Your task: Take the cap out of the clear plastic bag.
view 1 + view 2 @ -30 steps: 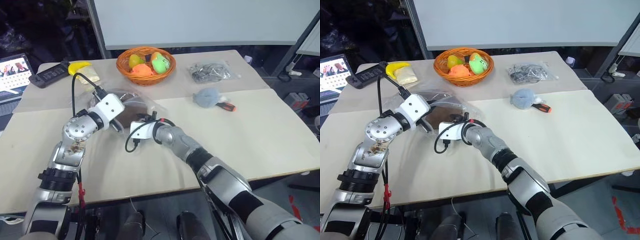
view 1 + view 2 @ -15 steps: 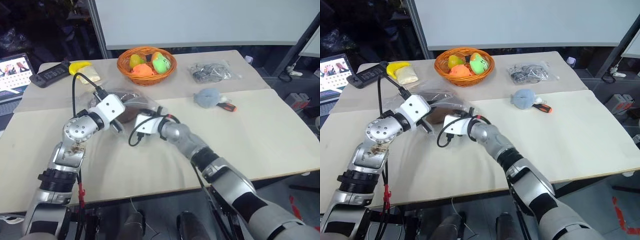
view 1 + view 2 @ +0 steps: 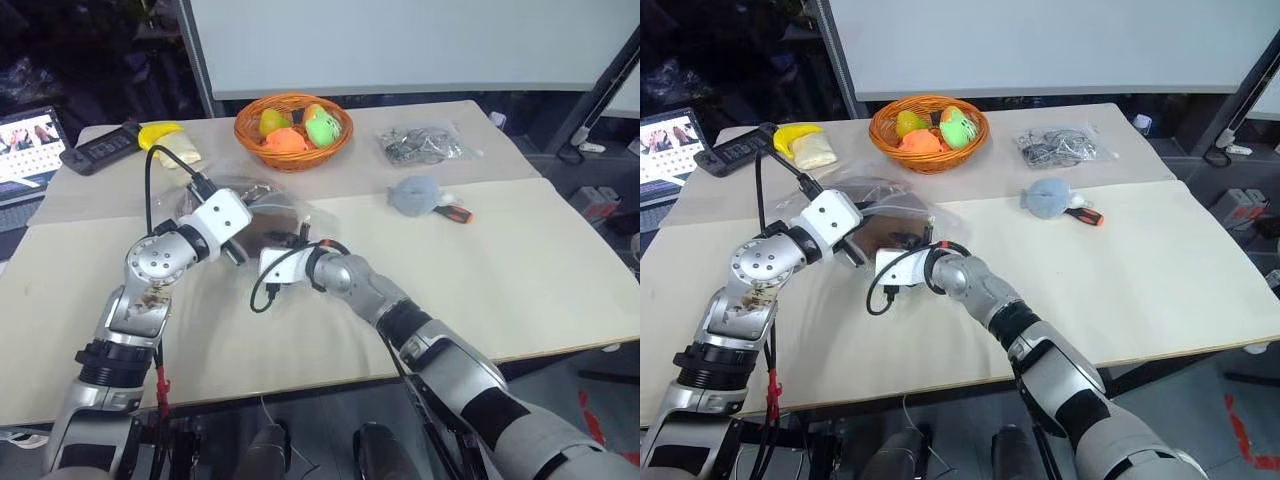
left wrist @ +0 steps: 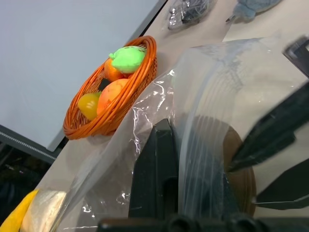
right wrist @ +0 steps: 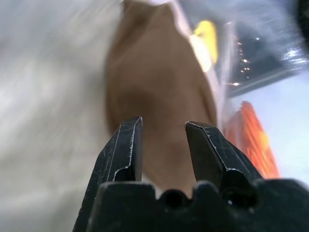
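A: What have you got on the left arm?

B: My left gripper [image 4: 166,159] is pinched tight on the edge of the bag [image 3: 275,205]. In its wrist view the clear film runs up over the black fingers [image 4: 157,169], so that claw is clamped on plastic and holds that side raised off the table [image 3: 520,260].

A: And the cap?

B: The cap [image 5: 154,96] is inside the bag, lying flat and brown under the film, near the middle of the table on my left half. From the head I see it as a dark patch just behind both wrists.

A: The right one?

B: My right gripper [image 5: 161,140] sits at the bag's near edge, pointing at the cap. Its two fingers [image 5: 123,150] stand partly apart with brown cloth showing in the gap between them. I can't tell whether they touch the cap or not; that view is smeared.

A: Anything else close by?

B: The basket [image 3: 292,130] of fruit stands just beyond the bag. To its right lie a small bag of metal parts [image 3: 423,144] and a blue-grey fuzzy lump [image 3: 416,195], both well apart from my arms. A yellow thing [image 3: 158,133] and a black remote [image 3: 100,150] lie at the far left corner.
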### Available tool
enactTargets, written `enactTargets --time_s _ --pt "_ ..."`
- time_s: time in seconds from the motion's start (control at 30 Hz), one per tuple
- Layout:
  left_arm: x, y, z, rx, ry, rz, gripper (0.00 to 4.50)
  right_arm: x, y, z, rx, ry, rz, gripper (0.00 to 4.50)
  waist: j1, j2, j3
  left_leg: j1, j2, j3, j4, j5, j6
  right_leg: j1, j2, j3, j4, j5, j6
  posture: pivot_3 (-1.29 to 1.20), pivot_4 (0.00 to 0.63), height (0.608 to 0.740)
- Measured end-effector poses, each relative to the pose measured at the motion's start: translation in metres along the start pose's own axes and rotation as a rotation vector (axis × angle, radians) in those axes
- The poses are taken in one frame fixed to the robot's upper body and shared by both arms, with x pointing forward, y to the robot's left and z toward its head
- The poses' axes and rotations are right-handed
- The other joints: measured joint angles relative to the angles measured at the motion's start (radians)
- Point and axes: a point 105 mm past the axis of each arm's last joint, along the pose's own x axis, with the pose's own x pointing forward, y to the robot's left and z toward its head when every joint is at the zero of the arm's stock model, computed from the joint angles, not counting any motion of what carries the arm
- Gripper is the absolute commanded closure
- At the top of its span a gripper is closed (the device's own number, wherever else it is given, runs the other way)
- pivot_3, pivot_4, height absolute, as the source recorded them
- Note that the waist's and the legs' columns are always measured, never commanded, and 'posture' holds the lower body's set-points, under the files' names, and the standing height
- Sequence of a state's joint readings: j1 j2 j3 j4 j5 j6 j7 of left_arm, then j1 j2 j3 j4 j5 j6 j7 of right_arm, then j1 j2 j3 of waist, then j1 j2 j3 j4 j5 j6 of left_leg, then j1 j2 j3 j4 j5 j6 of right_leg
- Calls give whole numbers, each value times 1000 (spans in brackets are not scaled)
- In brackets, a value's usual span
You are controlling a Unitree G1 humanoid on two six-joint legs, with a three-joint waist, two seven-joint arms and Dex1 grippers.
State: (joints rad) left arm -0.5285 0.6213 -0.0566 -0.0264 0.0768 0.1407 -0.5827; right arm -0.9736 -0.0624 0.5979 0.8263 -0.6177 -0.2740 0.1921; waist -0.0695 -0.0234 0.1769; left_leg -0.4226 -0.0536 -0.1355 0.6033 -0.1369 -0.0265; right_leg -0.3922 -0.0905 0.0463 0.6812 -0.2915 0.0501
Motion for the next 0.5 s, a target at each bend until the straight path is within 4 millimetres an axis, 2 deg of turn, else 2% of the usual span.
enactTargets --time_s 0.17,0.27,0.43,0.47,0.5 --pt "-2 -2 -1 1 11 -21 4500 3 10 -12 -45 52 23 2653 -4 0 0 0 0 0 0 0 0 0 0 0 0 0 0 0 150 740" --pt "-5 -3 -3 9 22 -39 4500 0 9 -17 -54 66 23 1963 -3 0 0 0 0 0 -1 0 0 -1 0 0 0 0 0 0 150 740" --pt "-14 5 -10 27 55 -39 4500 3 0 -15 -47 66 -10 269 -7 0 0 1 0 0 -1 0 0 0 0 1 0 0 0 0 150 740" --pt "-15 7 -11 28 60 -39 4500 5 -1 -14 -50 67 -16 51 -7 0 0 2 0 0 -1 0 0 0 1 1 1 0 0 0 150 740" --pt "-17 9 -12 34 68 -42 4500 8 -4 -11 -54 66 -25 51 -7 0 0 2 1 0 -2 0 0 0 1 1 1 0 0 0 150 740"
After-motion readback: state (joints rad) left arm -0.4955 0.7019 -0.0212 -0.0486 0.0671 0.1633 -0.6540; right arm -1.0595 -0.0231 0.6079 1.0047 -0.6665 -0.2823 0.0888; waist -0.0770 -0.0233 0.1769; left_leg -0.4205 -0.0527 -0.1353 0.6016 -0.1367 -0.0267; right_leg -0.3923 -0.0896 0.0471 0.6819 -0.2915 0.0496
